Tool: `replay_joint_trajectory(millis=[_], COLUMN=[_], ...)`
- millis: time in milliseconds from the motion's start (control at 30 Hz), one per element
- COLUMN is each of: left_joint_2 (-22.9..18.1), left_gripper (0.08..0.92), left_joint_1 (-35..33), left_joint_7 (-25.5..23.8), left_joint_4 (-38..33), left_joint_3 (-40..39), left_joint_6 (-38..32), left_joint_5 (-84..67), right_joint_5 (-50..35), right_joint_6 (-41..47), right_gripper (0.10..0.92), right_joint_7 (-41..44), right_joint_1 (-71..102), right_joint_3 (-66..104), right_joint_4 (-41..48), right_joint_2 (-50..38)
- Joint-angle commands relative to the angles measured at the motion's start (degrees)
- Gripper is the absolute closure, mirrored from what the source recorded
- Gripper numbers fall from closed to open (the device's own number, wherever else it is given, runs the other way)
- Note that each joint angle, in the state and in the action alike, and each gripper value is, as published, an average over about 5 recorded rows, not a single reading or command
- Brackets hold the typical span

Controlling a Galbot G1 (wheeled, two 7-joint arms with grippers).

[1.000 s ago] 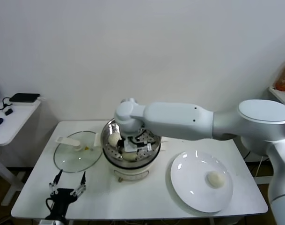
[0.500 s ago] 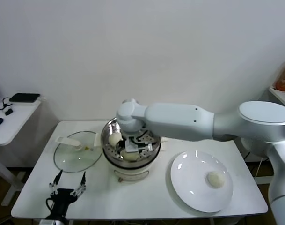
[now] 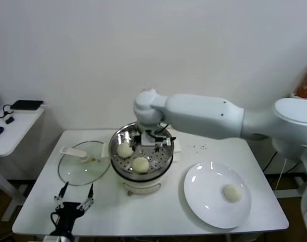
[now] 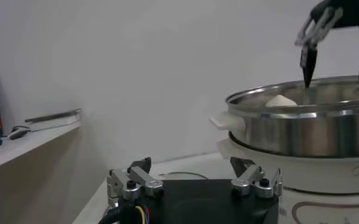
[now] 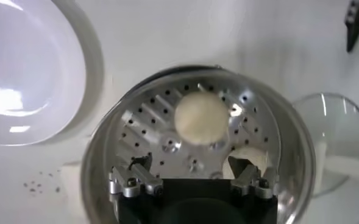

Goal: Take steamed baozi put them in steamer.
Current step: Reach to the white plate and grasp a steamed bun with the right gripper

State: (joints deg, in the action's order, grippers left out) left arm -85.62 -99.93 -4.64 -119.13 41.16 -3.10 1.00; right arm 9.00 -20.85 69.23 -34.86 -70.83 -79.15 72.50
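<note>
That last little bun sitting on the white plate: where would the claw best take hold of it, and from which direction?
Probably across its widest middle, coming straight down from above. The bun is a low smooth dome lying alone on the shallow white plate, so its sides are free all round and nothing blocks the top. The right claw, open above the steamer, is the nearer one for it.

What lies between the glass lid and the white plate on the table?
In the head view, the steamer stands between the glass lid and the white plate.

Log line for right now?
right gripper: open, empty, above steamer | baozi: two inside, one on plate | left gripper: open, parked
</note>
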Motion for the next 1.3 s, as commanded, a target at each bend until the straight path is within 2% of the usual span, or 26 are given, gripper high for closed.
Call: replay_joint_trajectory(millis=[33,133,367,567,767,1067,1300], left_joint_2=[0.1,0.1,0.1,0.6,1.2,1.5,1.3], left_gripper=[0.177,0.177,0.177,0.177,0.177,0.177,0.177], left_joint_1=[0.1,0.6,1.7,2.2,2.1,1.1,1.1], left_joint_7=[0.0,-0.1,-0.1,-0.2,-0.2,0.3,0.5], left_joint_4=[-0.2,-0.1,-0.3,-0.4,-0.6,-0.9,-0.2], left_joint_3=[-0.5,-1.1,-3.4,-4.5,-4.3,-3.4,-3.4], left_joint_6=[-0.1,-0.1,-0.1,-0.1,-0.1,-0.1,0.0], left_joint_5=[0.0,0.0,0.2,0.5,0.1,-0.7,-0.3], right_joint_5=[-23.7,-31.1,-36.6,-32.5,-29.0,-20.6,-15.5], right_joint_6=[17.1,25.5,33.8,36.1,37.3,37.0,35.7], right_gripper=[0.203,0.203,0.203,0.203,0.203,0.203,0.203], right_joint_7=[-10.1,-14.9,-11.4,-8.4,-8.0,-9.4,-9.9], right_joint_1=[-11.2,-13.4,-16.8,-14.1,-8.0,10.3,23.9], right_joint_3=[-10.1,-14.4,-21.4,-22.7,-21.3,-10.8,0.1], right_joint_4=[-0.6,-2.9,-5.1,-4.6,-6.1,-6.9,-4.0], right_joint_2=[-12.0,-17.9,-31.3,-40.2,-45.4,-49.2,-49.9])
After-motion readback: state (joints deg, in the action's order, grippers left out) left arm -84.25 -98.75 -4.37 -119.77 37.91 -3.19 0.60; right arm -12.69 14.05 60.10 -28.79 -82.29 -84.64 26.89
